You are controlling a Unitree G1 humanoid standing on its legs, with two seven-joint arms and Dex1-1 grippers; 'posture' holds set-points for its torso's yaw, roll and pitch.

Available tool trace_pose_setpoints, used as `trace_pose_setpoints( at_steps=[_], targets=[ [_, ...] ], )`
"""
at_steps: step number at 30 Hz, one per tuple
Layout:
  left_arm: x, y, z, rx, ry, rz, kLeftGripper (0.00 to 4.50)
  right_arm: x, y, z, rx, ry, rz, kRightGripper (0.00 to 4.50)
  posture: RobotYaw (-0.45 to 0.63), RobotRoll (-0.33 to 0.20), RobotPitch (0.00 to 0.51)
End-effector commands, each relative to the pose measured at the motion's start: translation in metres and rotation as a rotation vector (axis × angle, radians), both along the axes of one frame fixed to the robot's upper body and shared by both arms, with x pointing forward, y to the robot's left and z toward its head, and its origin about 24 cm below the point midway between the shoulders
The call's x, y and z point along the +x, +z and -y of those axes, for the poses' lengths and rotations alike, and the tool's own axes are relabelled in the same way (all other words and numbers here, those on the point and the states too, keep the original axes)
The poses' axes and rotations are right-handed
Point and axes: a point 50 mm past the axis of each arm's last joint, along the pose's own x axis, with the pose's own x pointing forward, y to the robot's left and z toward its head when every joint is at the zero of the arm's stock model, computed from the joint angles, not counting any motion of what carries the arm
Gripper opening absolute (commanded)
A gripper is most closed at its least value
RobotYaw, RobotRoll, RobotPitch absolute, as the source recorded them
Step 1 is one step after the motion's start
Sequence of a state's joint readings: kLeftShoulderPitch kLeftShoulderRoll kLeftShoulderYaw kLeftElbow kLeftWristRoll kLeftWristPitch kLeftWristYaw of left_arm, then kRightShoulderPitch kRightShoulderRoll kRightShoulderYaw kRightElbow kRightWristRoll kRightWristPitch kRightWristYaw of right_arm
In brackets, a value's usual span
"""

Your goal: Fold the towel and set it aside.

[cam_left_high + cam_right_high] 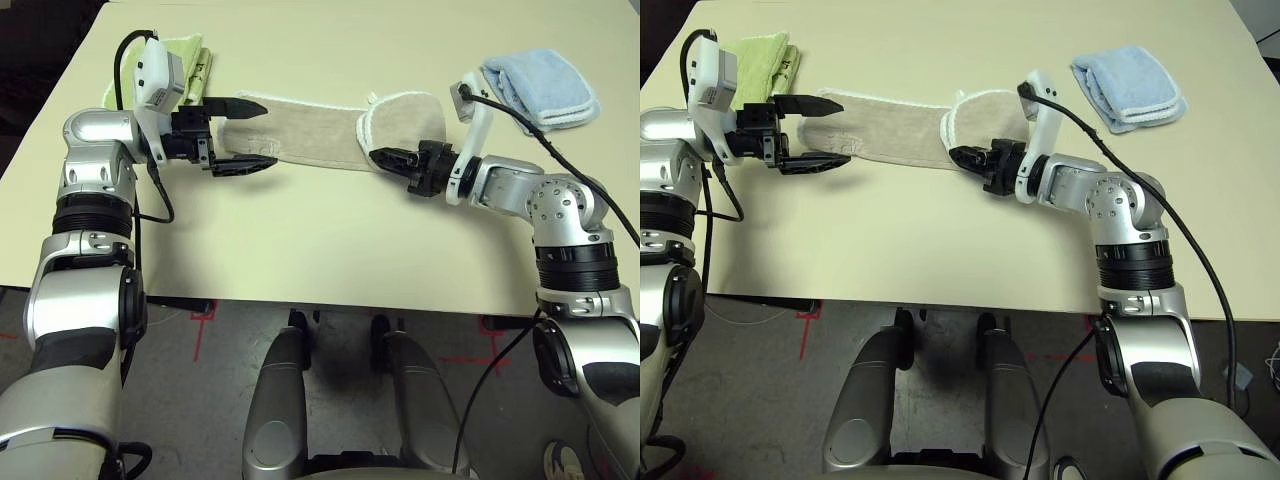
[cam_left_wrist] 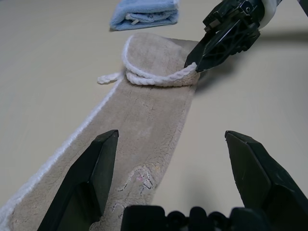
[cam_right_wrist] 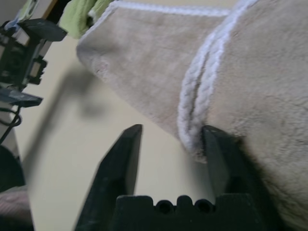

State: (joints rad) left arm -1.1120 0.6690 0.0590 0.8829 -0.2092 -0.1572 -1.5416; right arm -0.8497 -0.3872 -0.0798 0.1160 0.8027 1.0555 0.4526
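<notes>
Towel (image 1: 310,130): a long beige strip flat on the table (image 1: 300,240), its right end folded back over itself, white edging showing at the fold. Left gripper (image 1: 240,135): at the towel's left end, jaws spread wide, one finger over the cloth and one just off its near edge; right gripper (image 1: 388,157): at the near edge of the folded end, jaws parted, one finger touching the edging. Green towel (image 1: 190,60) beyond the towel's left end; blue towel (image 1: 540,88) beyond its right end, well apart.

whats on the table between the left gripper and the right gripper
The beige towel lies stretched between them, folded over at its end by the right gripper. The open left gripper sits at its other end. The left eye view shows this.
</notes>
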Motion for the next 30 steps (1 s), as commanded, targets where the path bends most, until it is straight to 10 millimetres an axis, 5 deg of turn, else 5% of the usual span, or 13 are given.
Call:
trace_pose_setpoints(
  at_steps=[1, 2, 10, 19, 22, 30],
  targets=[
    [0.0, -0.007, -0.003, 0.011, 0.01, -0.024, 4.5, -0.012, 0.018, 0.011, 0.012, 0.093, 0.052, 4.1, 0.03, 0.0, 0.311],
    [0.0, -0.007, -0.003, 0.008, 0.007, -0.025, 4.5, -0.016, 0.022, 0.016, 0.01, 0.123, 0.073, 4.47, 0.03, 0.0, 0.312],
    [0.001, -0.011, 0.006, -0.014, -0.024, -0.029, 4.5, -0.031, 0.041, 0.073, -0.19, 0.31, 0.353, 4.49, 0.03, 0.0, 0.311],
    [0.002, -0.011, 0.01, -0.014, -0.038, -0.025, 4.5, 0.015, 0.02, 0.092, -0.421, 0.273, 0.661, 4.49, 0.05, 0.0, 0.309],
    [0.001, -0.011, 0.011, -0.011, -0.042, -0.022, 4.5, 0.024, 0.016, 0.092, -0.396, 0.268, 0.655, 3.92, 0.07, 0.0, 0.308],
    [0.001, -0.011, 0.013, -0.058, -0.038, -0.017, 4.5, 0.042, 0.013, 0.088, -0.387, 0.229, 0.64, 0.86, 0.09, 0.0, 0.307]
  ],
)
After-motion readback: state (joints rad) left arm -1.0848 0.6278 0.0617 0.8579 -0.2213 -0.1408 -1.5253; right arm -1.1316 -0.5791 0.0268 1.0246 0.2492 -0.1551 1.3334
